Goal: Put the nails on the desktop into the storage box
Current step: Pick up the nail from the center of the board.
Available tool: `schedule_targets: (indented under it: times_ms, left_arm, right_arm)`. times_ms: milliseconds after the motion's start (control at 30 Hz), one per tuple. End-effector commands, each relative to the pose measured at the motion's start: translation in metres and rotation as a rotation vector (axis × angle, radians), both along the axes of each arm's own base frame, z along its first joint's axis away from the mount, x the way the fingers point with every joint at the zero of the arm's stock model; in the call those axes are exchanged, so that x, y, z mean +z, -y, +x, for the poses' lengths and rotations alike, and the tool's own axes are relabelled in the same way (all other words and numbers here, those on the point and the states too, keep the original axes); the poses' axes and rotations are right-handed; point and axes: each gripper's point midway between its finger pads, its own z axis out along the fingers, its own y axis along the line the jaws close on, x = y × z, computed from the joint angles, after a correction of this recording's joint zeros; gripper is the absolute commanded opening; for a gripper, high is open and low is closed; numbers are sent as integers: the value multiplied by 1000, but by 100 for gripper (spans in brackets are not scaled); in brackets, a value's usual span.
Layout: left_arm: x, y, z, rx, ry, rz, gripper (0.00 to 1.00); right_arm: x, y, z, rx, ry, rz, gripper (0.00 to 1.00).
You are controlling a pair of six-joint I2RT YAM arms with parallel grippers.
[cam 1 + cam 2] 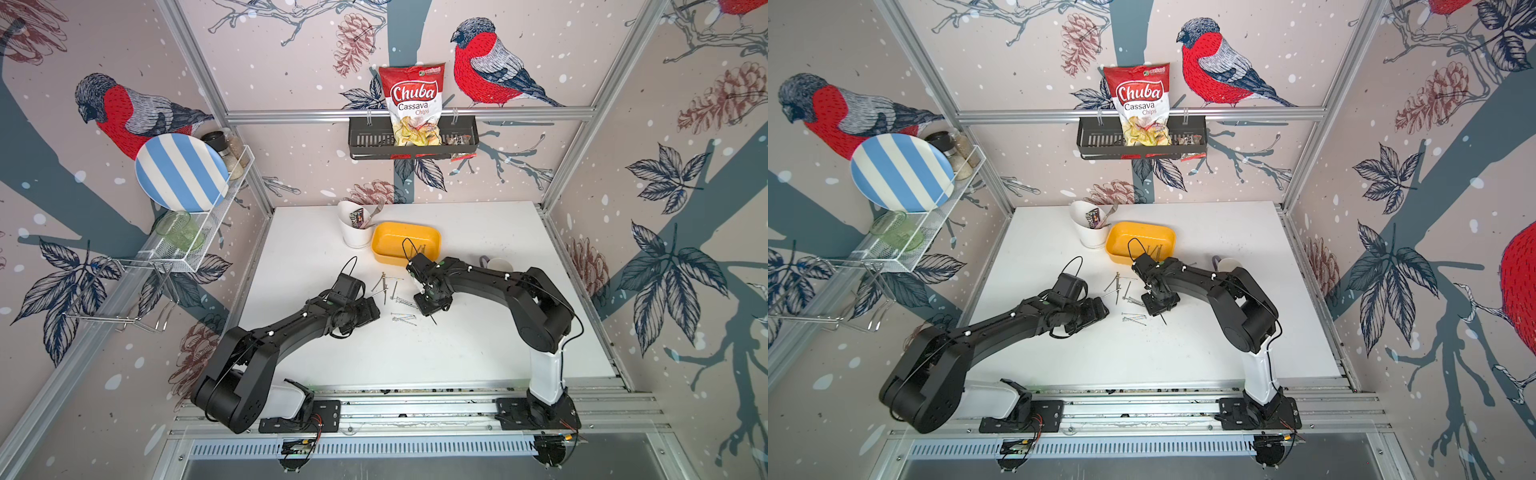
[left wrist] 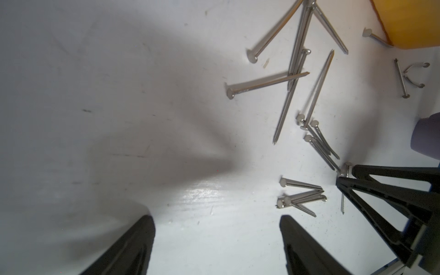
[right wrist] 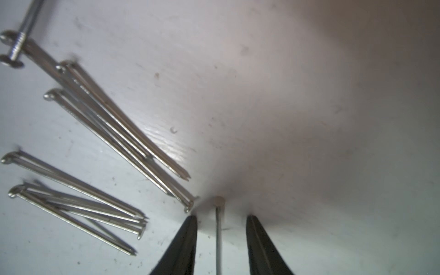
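Gleaming thin nails [image 2: 266,83] — scuffed desktop [image 2: 119,95]

nails [image 2: 269,82] loose on counter [image 1: 457,353]: about seventeen, overlaps blur the tally. a few more in storage box [image 1: 395,239]. one box, one white cup [image 1: 355,237], one mug [image 1: 498,264], one chip bag [image 1: 411,99], one striped plate [image 1: 180,172].

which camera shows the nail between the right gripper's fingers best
The right wrist view: the nail lies between the right gripper's spread fingers, touching neither. The left wrist view shows it small, beside the fingertips. In both top views the gripper hides most of it.
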Motion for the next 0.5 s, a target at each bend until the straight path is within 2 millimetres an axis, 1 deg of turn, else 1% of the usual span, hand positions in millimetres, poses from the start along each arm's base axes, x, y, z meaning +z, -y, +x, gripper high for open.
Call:
schedule_targets:
  times_ms: [0, 133, 233, 333, 433, 467]
  left_arm:
    - [-3, -3, -3, 4, -15, 19, 86]
    - [0, -4, -1, -5, -8, 30, 86]
    - [0, -5, -1, -10, -6, 39, 86]
    - [1, -5, 0, -13, -4, 43, 86]
    - [1, -5, 1, -15, -1, 44, 86]
    - [0, -5, 2, -12, 0, 43, 86]
  right_arm:
    - [-9, 6, -3, 14, -24, -42, 35]
    - [-16, 7, -5, 21, -45, -59, 28]
    - [-21, 8, -8, 25, -64, -68, 19]
    - [-20, 7, -7, 30, -65, -74, 11]
    - [-13, 6, -2, 31, -51, -76, 3]
    - [-12, 6, -1, 30, -47, -80, 2]
